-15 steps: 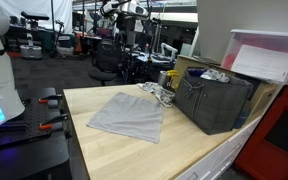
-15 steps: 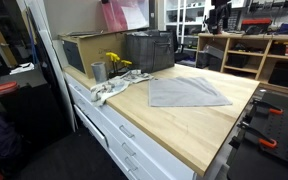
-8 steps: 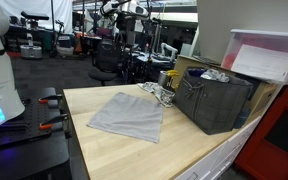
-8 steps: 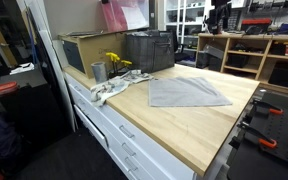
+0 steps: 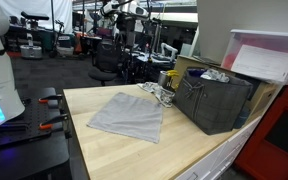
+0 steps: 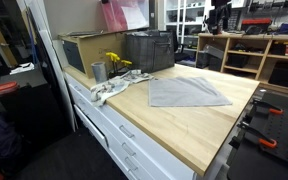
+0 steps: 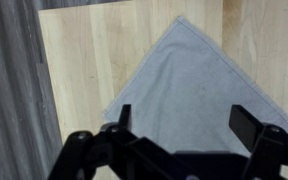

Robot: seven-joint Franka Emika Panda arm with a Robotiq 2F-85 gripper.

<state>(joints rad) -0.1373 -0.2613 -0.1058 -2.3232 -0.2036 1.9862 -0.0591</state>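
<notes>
A grey cloth lies flat on the light wooden tabletop, one corner pointing away in the wrist view. It also shows in both exterior views. My gripper hangs well above the cloth, open and empty, its two dark fingers spread wide apart over the cloth's near part. The gripper shows in both exterior views.
A dark crate stands at the table's back beside a metal cup, yellow flowers and a crumpled rag. A white-lidded bin sits behind. The table edge drops to grey floor.
</notes>
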